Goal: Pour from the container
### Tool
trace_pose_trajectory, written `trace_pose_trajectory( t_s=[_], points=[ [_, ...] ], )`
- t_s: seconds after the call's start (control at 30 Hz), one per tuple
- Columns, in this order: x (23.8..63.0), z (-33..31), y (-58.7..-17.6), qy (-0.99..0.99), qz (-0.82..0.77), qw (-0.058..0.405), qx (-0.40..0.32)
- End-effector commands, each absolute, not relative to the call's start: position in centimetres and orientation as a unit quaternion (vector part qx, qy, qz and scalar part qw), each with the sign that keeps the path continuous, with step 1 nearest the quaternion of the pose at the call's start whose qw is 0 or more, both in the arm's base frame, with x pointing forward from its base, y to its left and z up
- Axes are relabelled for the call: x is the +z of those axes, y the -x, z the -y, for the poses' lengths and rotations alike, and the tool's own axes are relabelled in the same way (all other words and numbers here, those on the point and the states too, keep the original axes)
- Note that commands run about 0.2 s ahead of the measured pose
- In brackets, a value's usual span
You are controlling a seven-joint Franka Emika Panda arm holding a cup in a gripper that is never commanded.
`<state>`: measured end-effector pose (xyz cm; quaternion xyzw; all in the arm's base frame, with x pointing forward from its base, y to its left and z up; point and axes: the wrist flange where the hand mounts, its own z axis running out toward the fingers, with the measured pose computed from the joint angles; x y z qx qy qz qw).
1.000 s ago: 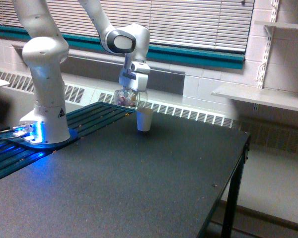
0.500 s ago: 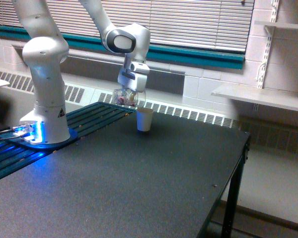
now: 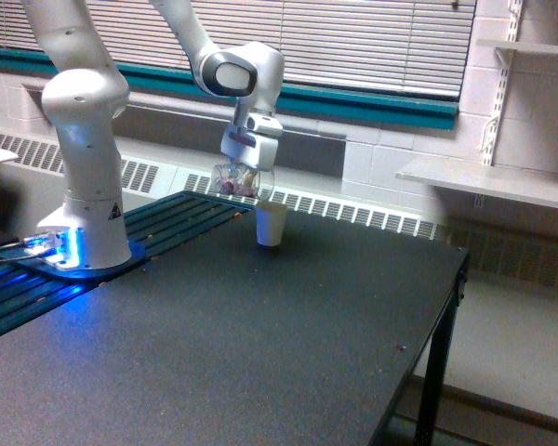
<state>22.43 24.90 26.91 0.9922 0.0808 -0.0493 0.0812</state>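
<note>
I saw the hand [image 3: 243,173] clamped on the container [image 3: 236,181], its fingers closed against the clear walls, left of centre in the upper half of the frame. The container hung in the air, tilted over, with brownish-pink bits showing through it. Its lower right edge sat just above and to the left of the white cup [image 3: 271,224]; I could not tell whether the two touched. The cup stood upright on the worktop [image 3: 260,353], near its far edge, with the radiator grille [image 3: 353,212] behind it.

Room to move: the dark worktop lay open from the cup down to the bottom of the frame and across to its right edge, which dropped off at centre right by the leg [image 3: 433,372]. At the left of the frame the arm's base [image 3: 84,232] stood on a slatted strip with a blue glow beside it. A shelf [image 3: 488,181] jutted from the wall at the right, well apart from the hand.
</note>
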Motion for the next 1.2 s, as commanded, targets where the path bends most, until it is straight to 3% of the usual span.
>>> trace_pose_trajectory(
  t_s=[0.03, 1.2],
  points=[
    [27.6, -24.5, -23.2, -0.992, -0.086, 0.083, -0.049],
    [27.1, -24.4, -22.5, -0.986, -0.109, 0.100, -0.079]
  ],
)
